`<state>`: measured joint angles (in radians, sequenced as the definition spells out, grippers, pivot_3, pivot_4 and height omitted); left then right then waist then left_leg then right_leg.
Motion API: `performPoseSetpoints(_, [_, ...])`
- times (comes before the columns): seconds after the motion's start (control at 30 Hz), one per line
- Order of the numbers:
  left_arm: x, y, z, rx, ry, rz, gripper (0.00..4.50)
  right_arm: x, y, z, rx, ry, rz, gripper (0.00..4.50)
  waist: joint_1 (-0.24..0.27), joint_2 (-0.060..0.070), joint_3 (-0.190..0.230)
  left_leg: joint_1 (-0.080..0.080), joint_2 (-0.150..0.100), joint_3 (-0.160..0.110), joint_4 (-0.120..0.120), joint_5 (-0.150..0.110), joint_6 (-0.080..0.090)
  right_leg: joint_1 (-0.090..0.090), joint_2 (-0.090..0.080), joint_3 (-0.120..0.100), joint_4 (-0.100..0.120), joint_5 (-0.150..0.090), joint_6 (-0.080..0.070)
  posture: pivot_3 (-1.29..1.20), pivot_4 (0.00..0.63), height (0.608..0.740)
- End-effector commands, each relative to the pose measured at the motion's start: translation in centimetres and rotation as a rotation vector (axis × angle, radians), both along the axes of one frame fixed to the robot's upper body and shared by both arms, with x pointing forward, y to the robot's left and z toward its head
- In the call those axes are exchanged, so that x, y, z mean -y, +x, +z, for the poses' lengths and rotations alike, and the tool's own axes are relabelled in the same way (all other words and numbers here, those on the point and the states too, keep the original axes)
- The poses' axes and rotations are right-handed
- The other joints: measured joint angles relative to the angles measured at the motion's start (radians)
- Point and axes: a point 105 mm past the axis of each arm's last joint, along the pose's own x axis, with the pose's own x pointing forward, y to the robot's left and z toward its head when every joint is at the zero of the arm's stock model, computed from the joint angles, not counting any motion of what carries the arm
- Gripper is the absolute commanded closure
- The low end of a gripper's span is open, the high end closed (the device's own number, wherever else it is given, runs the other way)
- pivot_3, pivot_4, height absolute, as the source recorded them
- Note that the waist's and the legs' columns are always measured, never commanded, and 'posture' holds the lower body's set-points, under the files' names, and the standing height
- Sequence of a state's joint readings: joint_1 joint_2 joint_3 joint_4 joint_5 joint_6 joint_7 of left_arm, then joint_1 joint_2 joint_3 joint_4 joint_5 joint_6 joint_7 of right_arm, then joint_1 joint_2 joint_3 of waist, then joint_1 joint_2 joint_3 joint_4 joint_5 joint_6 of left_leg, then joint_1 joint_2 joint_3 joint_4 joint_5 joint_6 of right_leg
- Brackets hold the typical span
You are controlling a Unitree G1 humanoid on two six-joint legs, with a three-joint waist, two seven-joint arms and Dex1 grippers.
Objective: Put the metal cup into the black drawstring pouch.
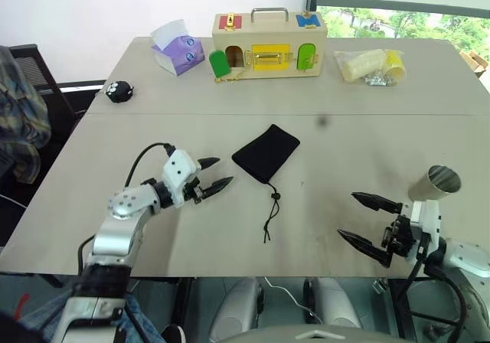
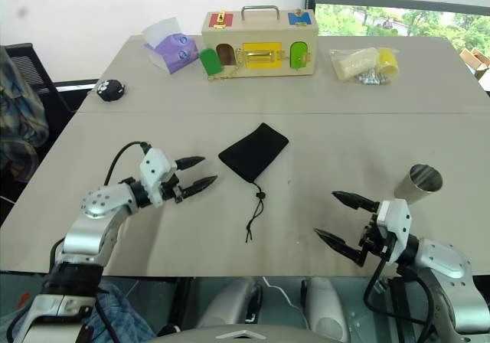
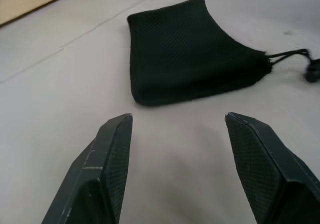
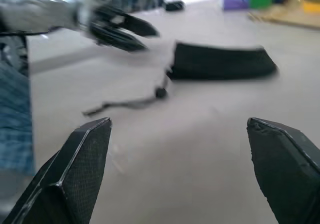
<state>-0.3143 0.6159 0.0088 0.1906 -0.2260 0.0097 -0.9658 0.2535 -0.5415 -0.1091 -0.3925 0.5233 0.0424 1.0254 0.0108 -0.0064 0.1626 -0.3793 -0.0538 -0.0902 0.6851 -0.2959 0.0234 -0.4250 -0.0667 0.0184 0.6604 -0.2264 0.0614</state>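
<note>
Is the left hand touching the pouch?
Apart. The left wrist view shows bare table between the left hand and the pouch.

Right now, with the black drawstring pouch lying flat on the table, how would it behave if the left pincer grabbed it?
The black drawstring pouch looks like thin, soft mesh fabric lying flat, so it would likely sag and fold rather than hold shape. It seems empty, so probably light. Its cord trails loose toward the table edge and would probably dangle. The open left pincer points at it.
</note>
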Motion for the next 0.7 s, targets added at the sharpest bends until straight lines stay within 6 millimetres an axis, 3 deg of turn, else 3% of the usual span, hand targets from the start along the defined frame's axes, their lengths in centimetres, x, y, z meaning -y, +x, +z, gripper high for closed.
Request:
performPoseSetpoints(0.03, [0.1, 1.7, 1.0, 0.039, 0.026, -0.036, 1.47, -1.3, -0.2, 1.8, 0.045, 0.025, 0.029, 0.11, 0.001, 0.0, 0.0, 0.0, 0.0, 0.0, 0.0, 0.0, 0.0, 0.0, 0.0, 0.0, 0.0, 0.0, 0.0, 0.0, 0.15, 0.71])
performPoseSetpoints(0.37, [1.4, 5.5, 1.5, 0.041, 0.116, -0.134, 1.47, -2.1, 0.1, 2.8, 0.114, 0.031, -0.023, 0.11, -0.002, -0.002, 0.001, -0.001, -0.001, -0.002, 0.0, 0.0, 0.0, 0.0, 0.001, -0.002, 0.0, 0.0, 0.0, 0.0, 0.15, 0.71])
performPoseSetpoints(0.7, [0.9, 4.6, 1.8, 0.013, 0.167, -0.262, 1.47, -1.5, -0.4, 2.2, 0.111, 0.027, -0.092, 0.11, -0.017, -0.003, 0.001, -0.001, -0.001, -0.002, 0.001, 0.0, 0.0, 0.0, 0.001, -0.002, 0.001, 0.0, 0.0, 0.0, 0.15, 0.71])
